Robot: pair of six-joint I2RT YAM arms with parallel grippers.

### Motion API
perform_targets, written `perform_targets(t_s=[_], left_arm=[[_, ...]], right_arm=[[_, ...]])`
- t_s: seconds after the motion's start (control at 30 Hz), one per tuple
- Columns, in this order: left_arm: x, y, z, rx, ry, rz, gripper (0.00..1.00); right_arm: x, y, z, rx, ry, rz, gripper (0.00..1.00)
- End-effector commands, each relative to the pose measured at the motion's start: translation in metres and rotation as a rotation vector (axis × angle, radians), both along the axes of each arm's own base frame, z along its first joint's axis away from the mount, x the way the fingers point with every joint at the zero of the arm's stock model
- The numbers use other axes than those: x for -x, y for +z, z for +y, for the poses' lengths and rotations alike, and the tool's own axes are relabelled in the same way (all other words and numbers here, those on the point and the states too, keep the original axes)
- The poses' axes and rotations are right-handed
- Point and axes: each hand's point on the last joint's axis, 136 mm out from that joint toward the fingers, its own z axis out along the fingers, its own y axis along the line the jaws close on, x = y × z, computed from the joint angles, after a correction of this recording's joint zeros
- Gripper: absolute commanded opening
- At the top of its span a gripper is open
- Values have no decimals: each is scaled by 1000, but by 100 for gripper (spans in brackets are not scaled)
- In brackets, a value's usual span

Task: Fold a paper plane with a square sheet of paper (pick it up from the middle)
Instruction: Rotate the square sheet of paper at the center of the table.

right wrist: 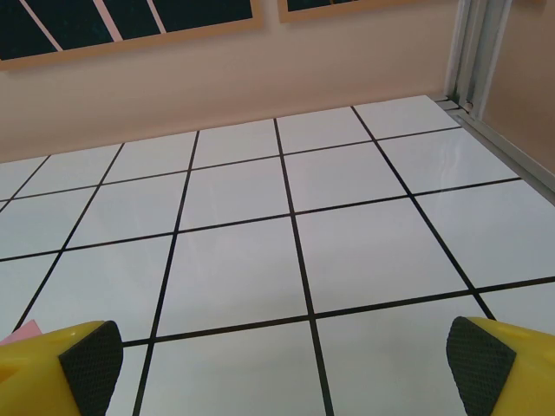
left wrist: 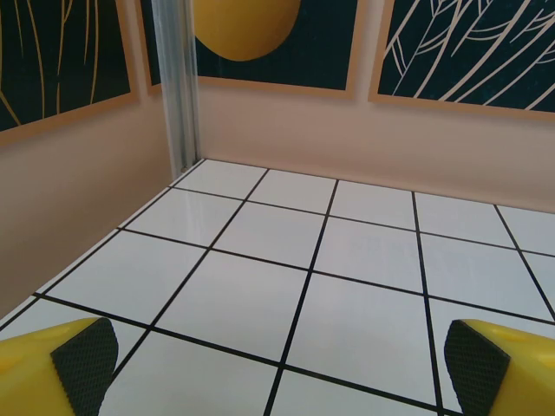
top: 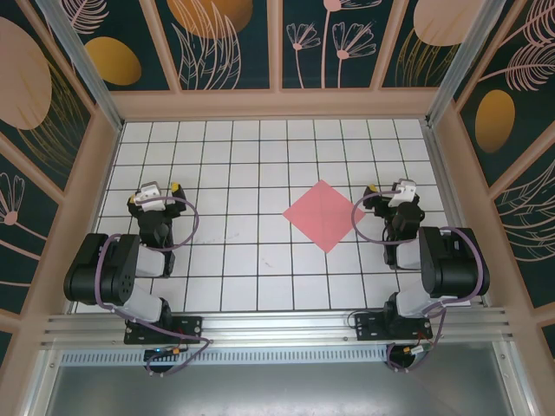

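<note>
The square sheet of paper point(top: 325, 215) is salmon pink and lies flat and unfolded on the white grid table, turned like a diamond, right of centre. My right gripper point(top: 395, 188) hovers just right of the sheet's right corner, open, with nothing between its yellow fingers. In the right wrist view a pink corner of the sheet point(right wrist: 24, 329) peeks out beside the left finger pad point(right wrist: 88, 362), and the right gripper point(right wrist: 282, 364) spans bare tiles. My left gripper point(top: 154, 192) stands open over the left side of the table, far from the sheet. The left wrist view shows the left gripper point(left wrist: 277, 364) wide open above tiles.
Peach walls point(top: 269, 104) with dark floral panels enclose the table on three sides. Aluminium posts stand in the far corners point(left wrist: 178, 87) point(right wrist: 473, 52). The arm bases sit on a rail point(top: 277, 328) at the near edge.
</note>
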Motion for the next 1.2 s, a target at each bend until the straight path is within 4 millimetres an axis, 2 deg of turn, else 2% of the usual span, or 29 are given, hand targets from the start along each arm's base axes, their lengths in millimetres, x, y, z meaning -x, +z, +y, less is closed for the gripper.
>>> perform_targets(t_s=[0.0, 0.8, 0.9, 1.0, 1.17], left_arm=[[-1, 7, 2, 5, 5, -34, 98], [2, 8, 2, 5, 6, -42, 98], [12, 16, 2, 7, 4, -84, 98], [20, 23, 5, 13, 20, -110, 99], [21, 40, 9, 18, 43, -109, 98]], right_arm=[[-3, 8, 1, 7, 15, -34, 99], [-3, 10, 0, 7, 11, -40, 99], [-12, 16, -13, -1, -79, 24, 99], [-23, 29, -15, -23, -101, 79, 99], [-26, 44, -1, -87, -101, 153, 99]])
